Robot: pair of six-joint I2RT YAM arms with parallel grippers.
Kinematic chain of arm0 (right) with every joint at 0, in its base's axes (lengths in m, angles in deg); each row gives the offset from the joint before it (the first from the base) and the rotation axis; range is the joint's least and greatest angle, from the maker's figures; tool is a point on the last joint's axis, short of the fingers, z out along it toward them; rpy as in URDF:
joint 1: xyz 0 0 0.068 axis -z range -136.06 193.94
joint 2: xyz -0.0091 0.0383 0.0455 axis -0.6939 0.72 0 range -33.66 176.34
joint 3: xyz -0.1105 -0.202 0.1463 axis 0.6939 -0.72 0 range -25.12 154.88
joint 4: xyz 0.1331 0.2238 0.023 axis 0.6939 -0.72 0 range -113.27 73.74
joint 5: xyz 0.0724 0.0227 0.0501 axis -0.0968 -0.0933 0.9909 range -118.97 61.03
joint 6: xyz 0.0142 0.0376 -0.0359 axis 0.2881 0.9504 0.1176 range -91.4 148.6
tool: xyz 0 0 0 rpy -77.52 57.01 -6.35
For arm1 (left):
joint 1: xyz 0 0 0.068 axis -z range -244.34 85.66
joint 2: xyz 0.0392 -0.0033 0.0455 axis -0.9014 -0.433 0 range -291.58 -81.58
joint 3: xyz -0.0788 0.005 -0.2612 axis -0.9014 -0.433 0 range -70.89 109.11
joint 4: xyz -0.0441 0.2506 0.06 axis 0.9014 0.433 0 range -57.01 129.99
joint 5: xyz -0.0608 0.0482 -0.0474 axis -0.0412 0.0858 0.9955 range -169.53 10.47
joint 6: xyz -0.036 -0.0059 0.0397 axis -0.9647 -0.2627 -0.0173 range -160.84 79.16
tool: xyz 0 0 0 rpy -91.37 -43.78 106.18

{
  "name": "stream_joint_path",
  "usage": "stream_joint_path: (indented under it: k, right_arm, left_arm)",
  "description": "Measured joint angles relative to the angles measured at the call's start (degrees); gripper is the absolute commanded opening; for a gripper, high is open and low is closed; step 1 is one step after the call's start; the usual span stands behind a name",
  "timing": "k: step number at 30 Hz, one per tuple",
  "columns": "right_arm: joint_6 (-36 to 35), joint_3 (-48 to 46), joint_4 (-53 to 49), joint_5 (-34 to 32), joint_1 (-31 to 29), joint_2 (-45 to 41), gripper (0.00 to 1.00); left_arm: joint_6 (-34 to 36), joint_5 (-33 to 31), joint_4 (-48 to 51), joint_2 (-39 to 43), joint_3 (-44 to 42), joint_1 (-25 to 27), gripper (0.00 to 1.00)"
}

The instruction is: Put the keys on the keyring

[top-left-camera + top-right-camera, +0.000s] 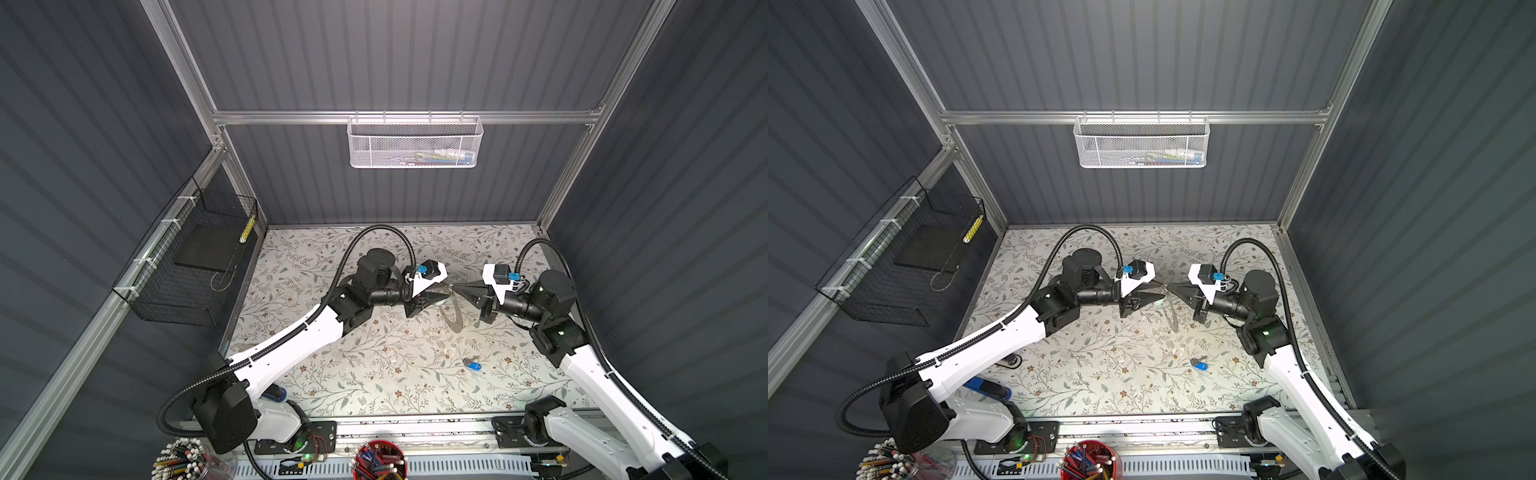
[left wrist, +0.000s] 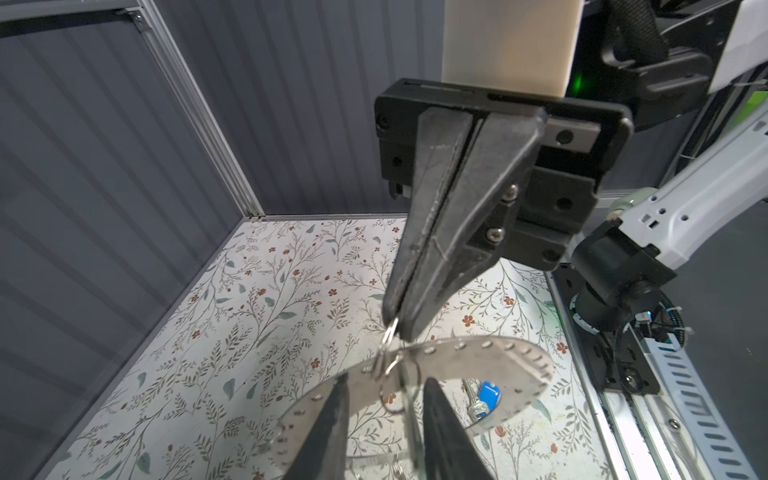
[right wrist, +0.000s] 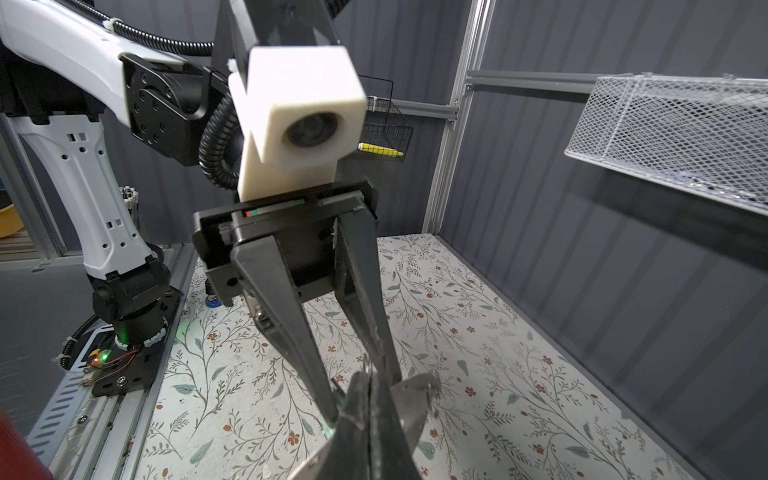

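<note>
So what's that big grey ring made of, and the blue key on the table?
Keyring: probably metal, a thin flat grey band, dull sheen, small holes or studs round its rim.
Key: silvery blade looks metal; its bright blue tag looks like glossy plastic.

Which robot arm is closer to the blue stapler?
Left. The left arm stretches right above the blue stapler, which peeks out from under it near its base. The right arm stands on the opposite side of the table, well away from the stapler.
</note>
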Motion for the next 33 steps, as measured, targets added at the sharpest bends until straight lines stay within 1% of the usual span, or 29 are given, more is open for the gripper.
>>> stream_joint_path:
  k: [4,8,10,12,16,21,26,33]
  right_arm:
    - [0.02,0.0,0.31,0.81,0.0,0.0,0.0]
    - [0.0,0.0,0.37,1.25,0.0,0.0,0.0]
    - [-0.02,0.0,0.37,1.25,0.0,0.0,0.0]
    - [-0.04,-0.04,0.37,1.25,0.0,0.0,0.0]
    - [-0.04,-0.22,0.35,1.25,0.0,0.0,0.0]
    - [-0.02,-0.24,0.37,1.25,0.0,0.0,0.0]
    - [-0.02,-0.24,0.37,1.44,0.0,0.0,0.0]
    - [-0.02,-0.42,0.39,2.05,0.0,-0.04,0.0]
  left_arm:
    - [-0.28,1.4,-0.22,-0.15,0.07,0.02,0.27]
    - [-0.37,1.4,-0.42,-0.13,0.07,0.0,0.27]
    - [-0.35,0.68,-0.37,-0.02,0.07,0.0,0.32]
    - [-0.2,-0.39,-0.33,0.37,0.04,0.0,0.34]
    - [-0.15,-1.97,-0.17,2.49,-0.07,0.02,0.35]
    - [-0.2,-2.23,-0.59,4.02,-0.07,-0.04,0.31]
    - [-0.22,-1.31,-0.79,2.75,-0.07,-0.04,0.3]
    - [-0.39,-0.02,-0.79,1.07,-0.04,-0.04,0.24]
